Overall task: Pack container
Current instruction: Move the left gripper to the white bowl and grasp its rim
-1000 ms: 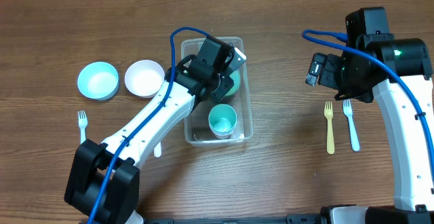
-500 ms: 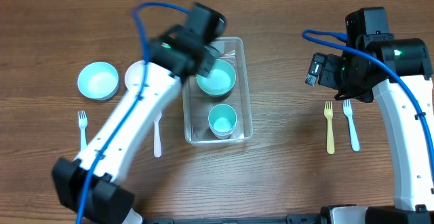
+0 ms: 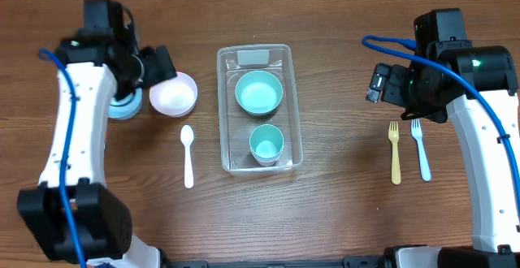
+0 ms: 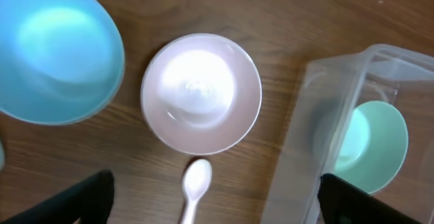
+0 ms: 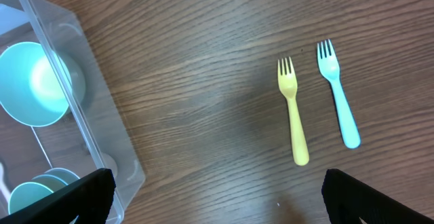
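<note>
Now the left gripper (image 4: 220, 198) has swung out of the container (image 3: 295, 110) to the upper left of the overhead frame. Its jaws are spread wide and empty as it hangs over the white bowl (image 3: 173, 95). The container sits mid-frame and now holds a teal bowl (image 3: 259, 92) at its upper end and a teal cup (image 3: 266, 144) below it. That bowl counts as packed, and the white bowl looks the likely next pick. The right gripper (image 5: 217, 197), also spread and empty, has not moved from the right side near the two forks (image 3: 395, 154).
</note>
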You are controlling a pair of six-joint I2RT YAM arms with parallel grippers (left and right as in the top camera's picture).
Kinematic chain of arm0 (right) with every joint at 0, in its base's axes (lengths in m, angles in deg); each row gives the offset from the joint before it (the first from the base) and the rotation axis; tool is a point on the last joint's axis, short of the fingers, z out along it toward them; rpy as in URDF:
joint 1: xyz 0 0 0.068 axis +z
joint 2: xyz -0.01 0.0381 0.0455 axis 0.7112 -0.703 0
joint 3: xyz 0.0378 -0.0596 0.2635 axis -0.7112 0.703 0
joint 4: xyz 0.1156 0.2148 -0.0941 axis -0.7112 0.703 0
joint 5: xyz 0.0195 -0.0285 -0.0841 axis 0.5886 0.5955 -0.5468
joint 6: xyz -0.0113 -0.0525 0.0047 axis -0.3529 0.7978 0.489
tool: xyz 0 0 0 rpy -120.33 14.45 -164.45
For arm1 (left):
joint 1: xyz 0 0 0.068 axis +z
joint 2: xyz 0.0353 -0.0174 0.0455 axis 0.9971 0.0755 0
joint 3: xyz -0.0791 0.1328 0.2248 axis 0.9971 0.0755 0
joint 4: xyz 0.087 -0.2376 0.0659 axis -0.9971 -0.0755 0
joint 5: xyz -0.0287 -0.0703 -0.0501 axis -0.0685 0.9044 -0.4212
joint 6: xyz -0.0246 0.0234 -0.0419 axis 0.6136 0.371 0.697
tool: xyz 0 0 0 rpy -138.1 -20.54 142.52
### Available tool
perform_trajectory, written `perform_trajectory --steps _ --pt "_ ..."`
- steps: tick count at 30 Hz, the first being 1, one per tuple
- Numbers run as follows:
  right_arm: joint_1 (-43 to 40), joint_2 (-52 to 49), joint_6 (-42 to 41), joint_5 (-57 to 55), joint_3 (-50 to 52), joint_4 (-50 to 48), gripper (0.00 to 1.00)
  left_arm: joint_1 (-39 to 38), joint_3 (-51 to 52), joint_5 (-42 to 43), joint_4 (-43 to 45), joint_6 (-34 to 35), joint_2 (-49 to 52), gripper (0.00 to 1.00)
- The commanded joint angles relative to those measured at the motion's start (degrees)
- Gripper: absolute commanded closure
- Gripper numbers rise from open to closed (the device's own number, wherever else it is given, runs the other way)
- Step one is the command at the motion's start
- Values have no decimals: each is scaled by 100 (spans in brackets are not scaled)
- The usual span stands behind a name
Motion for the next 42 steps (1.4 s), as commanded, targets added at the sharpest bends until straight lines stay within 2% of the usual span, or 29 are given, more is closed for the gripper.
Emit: perform_trajectory --steps 1,3,5,7,11,17,21,23,25,27,35,37,39,42 --pt "-22 111 13 -33 -138 -33 0 -160 828 313 647 638 133 31" --pt "-22 111 13 -33 -138 -33 0 -160 1154 247 960 1095 133 41" --pt "-22 111 13 -35 -138 -31 0 -149 1309 96 1060 1482 133 47" --pt "-22 111 13 -33 -138 -31 0 -149 1399 -337 1056 1886 133 42" --pt "-22 111 13 -35 -138 -31 0 -149 1517 -651 1064 2017 133 30" --pt "-22 111 13 -33 -138 -31 0 -149 1788 -813 1158 2653 133 24" --pt "-22 111 13 -33 -138 -33 0 -149 2218 -807 1670 2889 136 25" --pt "-22 111 13 -33 -138 -33 0 -146 2354 -811 1939 2911 140 31" --pt "-22 111 13 -33 -138 -33 0 -149 2356 -809 2094 2909 140 42" --pt "-22 111 13 -33 -138 -33 0 -149 2356 -811 2164 2909 144 48" --pt "-22 111 13 -33 -138 -31 0 -149 2356 -850 2424 2914 459 50" --pt "-22 111 13 -33 -138 -31 0 -146 2356 -852 2487 2911 612 54" --pt "-22 111 13 -33 -138 -33 0 -146 2354 -824 2566 2911 699 64" --pt "-22 111 13 -35 -138 -33 0 -120 2225 -621 2636 2903 686 88"
